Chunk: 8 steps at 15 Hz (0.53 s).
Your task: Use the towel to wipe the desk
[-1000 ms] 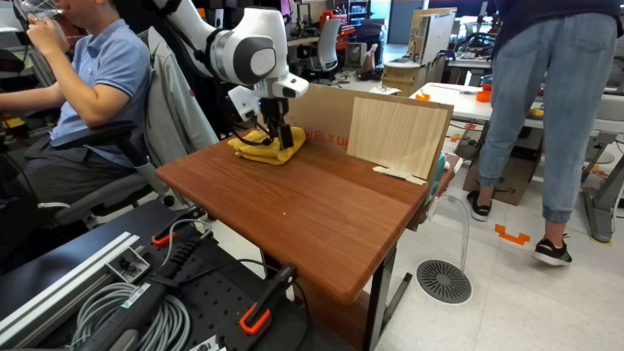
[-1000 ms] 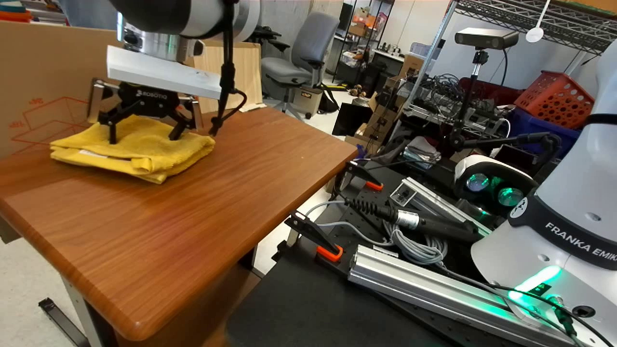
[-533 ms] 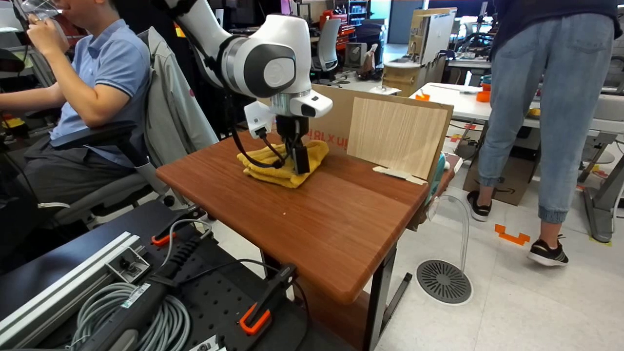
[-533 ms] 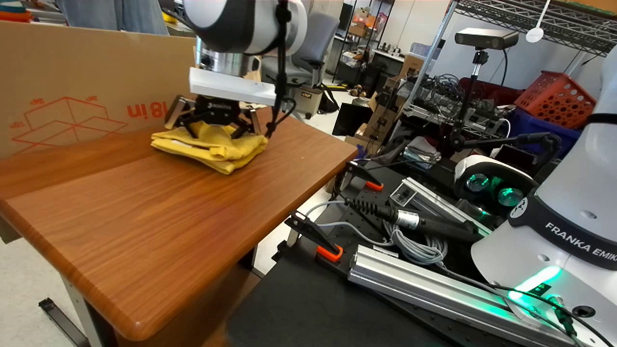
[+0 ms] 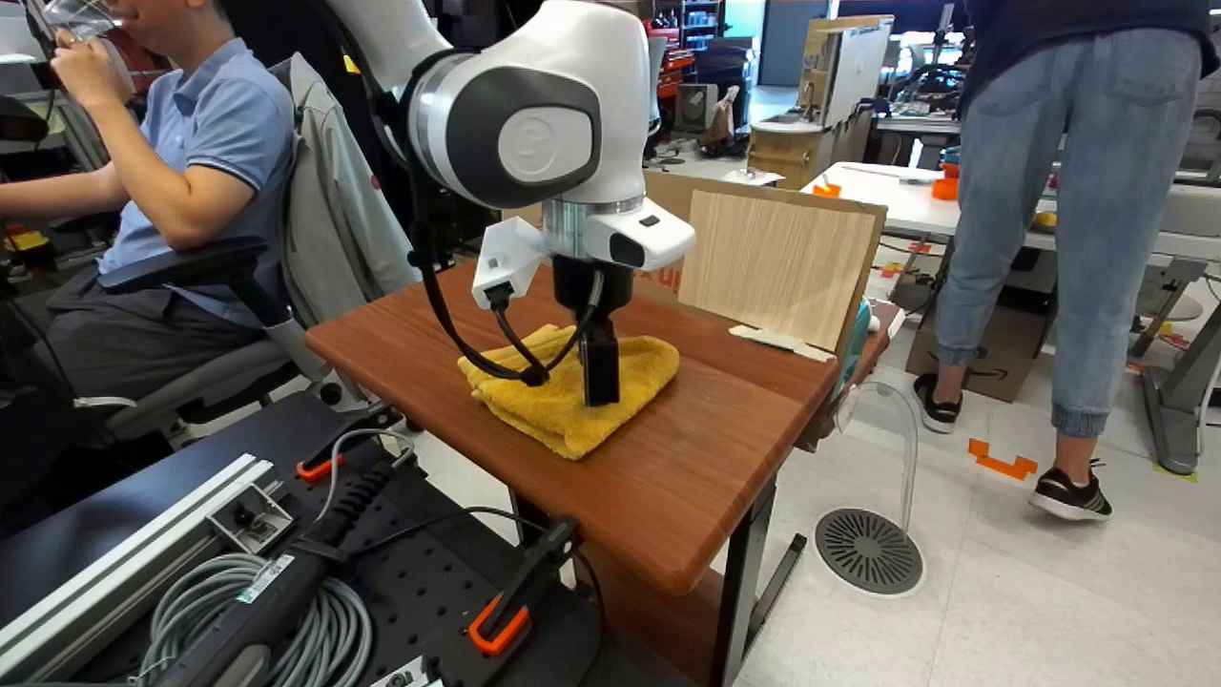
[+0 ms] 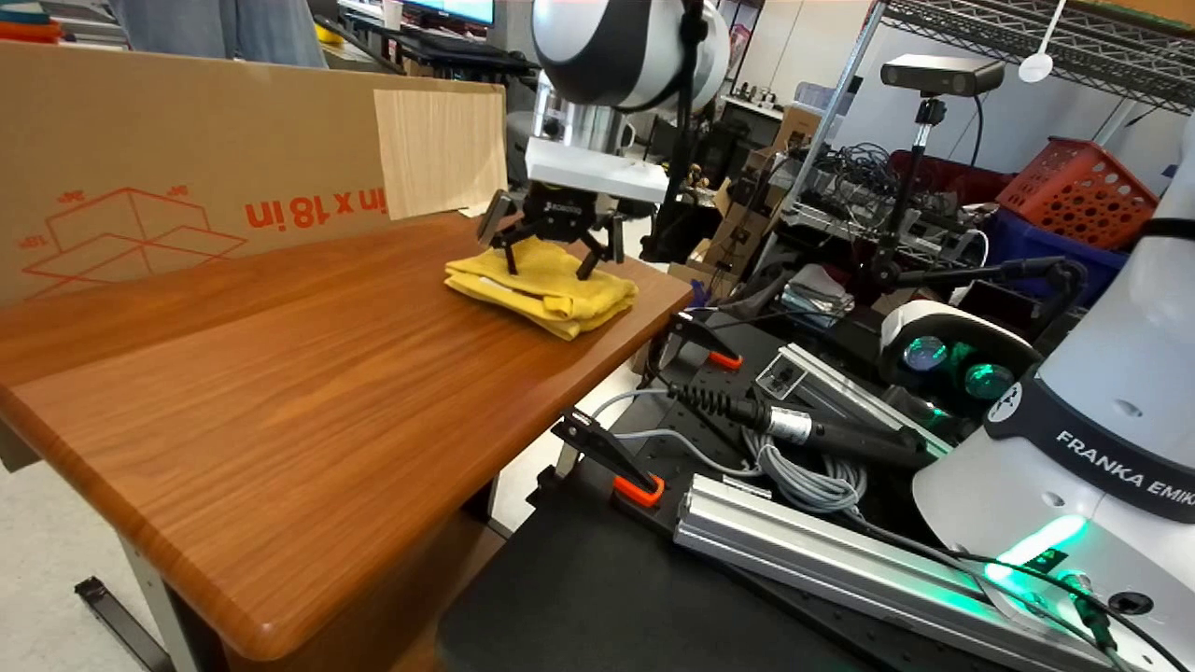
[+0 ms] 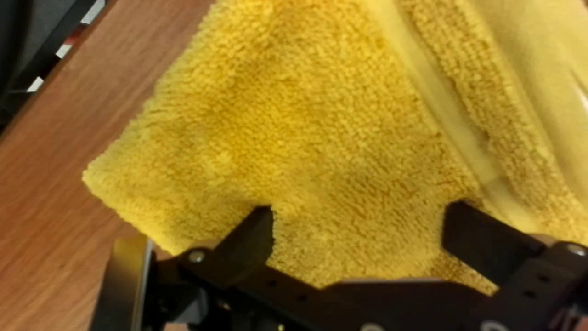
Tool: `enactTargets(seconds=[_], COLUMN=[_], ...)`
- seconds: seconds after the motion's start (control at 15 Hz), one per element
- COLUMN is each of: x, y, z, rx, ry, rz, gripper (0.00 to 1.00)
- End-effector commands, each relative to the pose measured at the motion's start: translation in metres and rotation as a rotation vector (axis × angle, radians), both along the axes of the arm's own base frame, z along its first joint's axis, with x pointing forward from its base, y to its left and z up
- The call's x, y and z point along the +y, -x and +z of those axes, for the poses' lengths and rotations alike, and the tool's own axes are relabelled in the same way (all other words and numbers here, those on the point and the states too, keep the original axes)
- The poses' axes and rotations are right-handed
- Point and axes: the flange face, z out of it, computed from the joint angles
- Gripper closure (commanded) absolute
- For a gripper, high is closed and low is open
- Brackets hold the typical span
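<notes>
Desk of reddish-brown wood grain stood beside a black worktop, a cardboard sheet with red print standing along one desk edge. A white robot arm bent over the desk. Below it a folded yellow towel lay on the desk, near the edge that faced the worktop. The gripper pointed down with its jaws spread, and its black fingers, well apart, touched the towel's upper side; how deeply they pressed was hard to judge in the blurred wrist view.
</notes>
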Motion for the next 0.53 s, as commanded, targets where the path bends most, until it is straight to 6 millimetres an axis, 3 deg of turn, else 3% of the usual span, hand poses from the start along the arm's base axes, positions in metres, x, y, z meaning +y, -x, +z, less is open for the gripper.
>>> enactTargets(seconds=[0.0,0.4,0.47], x=[-0.012,-0.023,-0.021], y=[0.027,0.047,0.028], z=[0.042,0.120,0.093], rx=[-0.093,-0.270,-0.205], ry=[-0.028,-0.111,-0.085], rz=[-0.011,-0.040,-0.043], gripper=[0.00,0.00,0.00])
